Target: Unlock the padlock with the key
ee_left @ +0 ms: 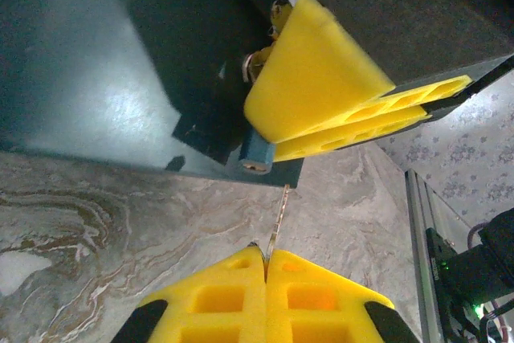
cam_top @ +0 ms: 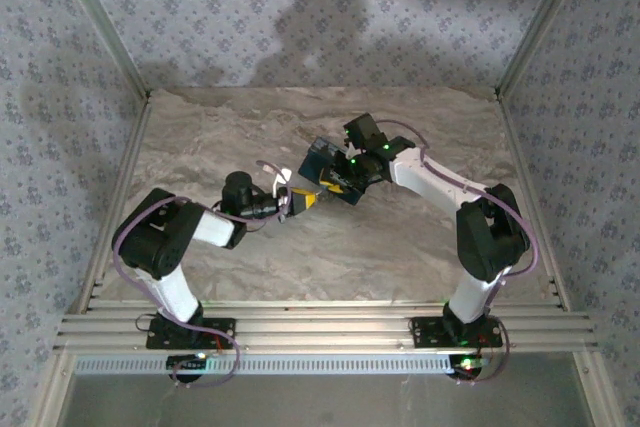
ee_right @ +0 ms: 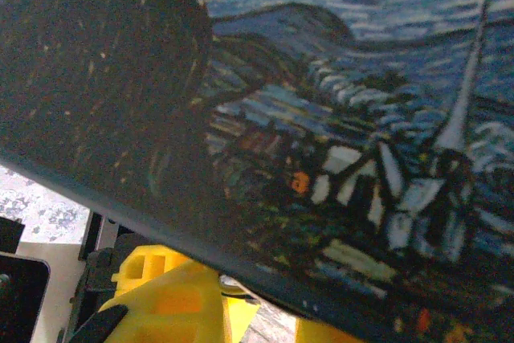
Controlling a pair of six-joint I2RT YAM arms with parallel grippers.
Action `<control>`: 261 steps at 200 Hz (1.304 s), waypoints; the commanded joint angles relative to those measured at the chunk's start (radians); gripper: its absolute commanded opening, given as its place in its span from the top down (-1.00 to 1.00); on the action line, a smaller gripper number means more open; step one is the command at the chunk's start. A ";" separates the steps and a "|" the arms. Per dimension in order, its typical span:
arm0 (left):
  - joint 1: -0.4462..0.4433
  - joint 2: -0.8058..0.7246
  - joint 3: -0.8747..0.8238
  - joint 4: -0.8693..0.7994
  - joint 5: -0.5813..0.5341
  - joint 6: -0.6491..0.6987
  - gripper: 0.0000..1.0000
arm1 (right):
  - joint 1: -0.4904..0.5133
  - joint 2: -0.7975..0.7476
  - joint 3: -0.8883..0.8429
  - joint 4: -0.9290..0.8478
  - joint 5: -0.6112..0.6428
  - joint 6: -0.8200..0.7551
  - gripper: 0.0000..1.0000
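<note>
In the left wrist view my left gripper (ee_left: pixel 265 253) is shut on the key (ee_left: pixel 278 216), whose thin blade sticks out toward the box. The padlock (ee_left: pixel 257 153), a small grey-blue cylinder with a brassy shackle, hangs at the dark box's (ee_left: pixel 120 54) lower edge. My right gripper (ee_left: pixel 269 130) is shut on the padlock from the right, yellow fingers (ee_left: pixel 321 78) nearly together. The key's tip stands just short of the padlock's end, a little to its right. From above, both grippers (cam_top: pixel 298 201) (cam_top: pixel 322 190) meet beside the blue box (cam_top: pixel 325 159).
The starry-night painted box (ee_right: pixel 321 118) lies over my right fingers (ee_right: pixel 165 303) in the right wrist view. A marbled tabletop (cam_top: pixel 400 237) stretches around. Patterned walls (cam_top: pixel 300 17) and metal frame rails (cam_top: pixel 320 332) enclose the space.
</note>
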 commanded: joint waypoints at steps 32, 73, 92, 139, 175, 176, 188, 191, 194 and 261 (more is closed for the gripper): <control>-0.011 0.032 0.010 0.072 -0.094 0.022 1.00 | -0.005 -0.003 -0.009 0.037 -0.010 0.026 1.00; -0.011 0.047 -0.003 0.106 -0.125 0.019 1.00 | -0.008 -0.002 -0.023 0.051 -0.011 0.036 1.00; -0.011 0.052 0.002 0.109 -0.127 0.020 1.00 | -0.008 -0.001 -0.027 0.059 -0.014 0.040 1.00; -0.014 0.060 0.018 0.112 -0.110 0.017 1.00 | -0.006 0.002 -0.023 0.066 -0.016 0.048 1.00; -0.017 0.065 -0.005 0.124 -0.113 0.019 1.00 | -0.007 0.000 -0.021 0.064 -0.008 0.048 1.00; -0.016 0.064 -0.006 0.125 -0.113 0.019 1.00 | -0.007 -0.001 -0.021 0.064 -0.008 0.047 1.00; -0.017 0.068 -0.014 0.134 -0.111 0.017 1.00 | -0.008 -0.001 -0.022 0.064 -0.004 0.046 1.00; -0.017 0.069 -0.017 0.137 -0.109 0.017 1.00 | -0.007 -0.001 -0.023 0.063 -0.004 0.046 1.00; -0.017 0.069 -0.018 0.138 -0.106 0.016 1.00 | -0.008 -0.001 -0.022 0.063 -0.002 0.046 1.00; -0.031 0.055 -0.027 0.141 -0.102 0.016 1.00 | -0.008 -0.005 -0.023 0.063 0.007 0.047 1.00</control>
